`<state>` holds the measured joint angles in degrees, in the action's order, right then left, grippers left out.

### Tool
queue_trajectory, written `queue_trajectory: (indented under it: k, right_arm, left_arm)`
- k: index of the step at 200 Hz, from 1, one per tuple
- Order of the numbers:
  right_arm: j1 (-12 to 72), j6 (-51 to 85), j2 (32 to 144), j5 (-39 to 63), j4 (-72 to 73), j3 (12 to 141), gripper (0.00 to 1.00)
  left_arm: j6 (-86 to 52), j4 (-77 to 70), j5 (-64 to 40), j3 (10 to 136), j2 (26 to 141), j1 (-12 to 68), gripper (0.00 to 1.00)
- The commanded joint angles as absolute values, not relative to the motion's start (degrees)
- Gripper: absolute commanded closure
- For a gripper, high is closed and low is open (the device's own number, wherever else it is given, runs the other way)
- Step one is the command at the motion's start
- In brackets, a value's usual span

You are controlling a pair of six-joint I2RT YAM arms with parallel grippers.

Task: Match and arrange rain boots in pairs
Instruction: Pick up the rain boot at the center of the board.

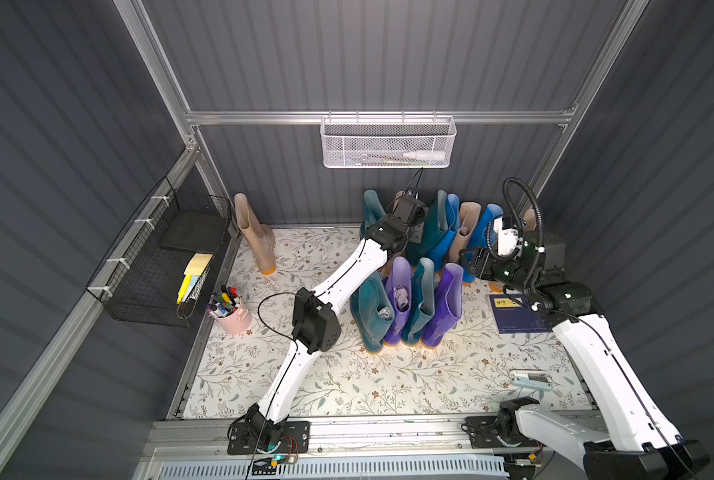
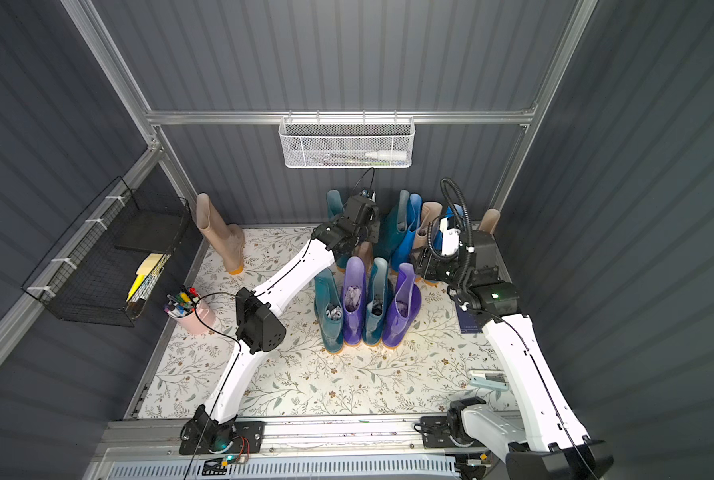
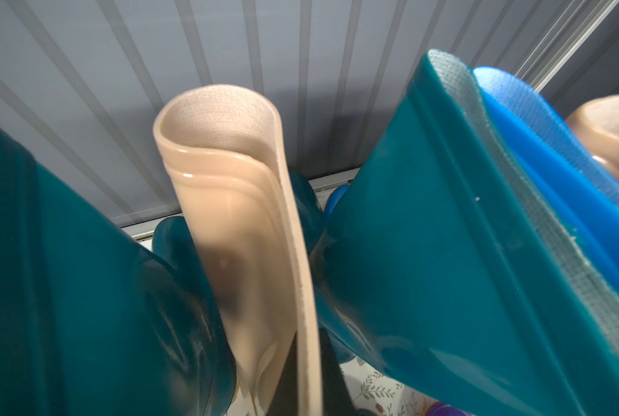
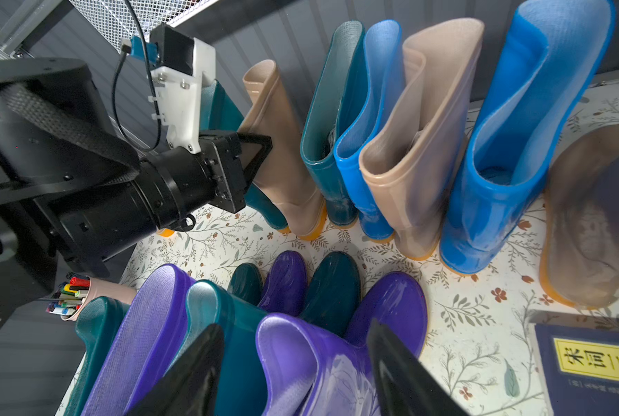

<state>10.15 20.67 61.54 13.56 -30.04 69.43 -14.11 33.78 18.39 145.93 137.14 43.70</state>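
Tall glossy rain boots (image 1: pixel 442 316) with orange-tan soles, upright on the floral tabletop (image 1: pixel 347 382). Front row touching: teal, purple, teal, purple. Back row along the wall (image 1: pixel 289 187): teal, beige and bright blue mixed. Well apart by the left corner, a lone beige boot (image 1: pixel 255 237). Pinched in the left claw (image 4: pixel 256 153): the back-row beige boot (image 3: pixel 229 223), shaft squashed flat. Spread above a purple boot (image 4: pixel 301 356): the right claw (image 4: pixel 297 378).

Four teal and purple boots (image 1: pixel 446 307) stand upright, centre. Behind, teal and blue boots (image 1: pixel 436 228) flank a pinched beige boot (image 3: pixel 236 223); a lone beige boot (image 1: pixel 255 237) stands left.
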Motion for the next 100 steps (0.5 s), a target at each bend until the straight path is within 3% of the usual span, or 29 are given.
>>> queue_trajectory:
  k: [1, 100]
  right_arm:
    - [10.03, 21.59, 61.45, 13.80, -29.35, 68.63, 0.33]
    - [10.02, 22.32, 62.53, 14.54, -28.30, 67.94, 0.33]
  left_arm:
    - [-11.74, 23.33, 16.26, 151.72, 128.59, 44.38, 1.00]
    - [-9.23, 16.98, 12.66, 150.65, 123.25, 44.38, 1.00]
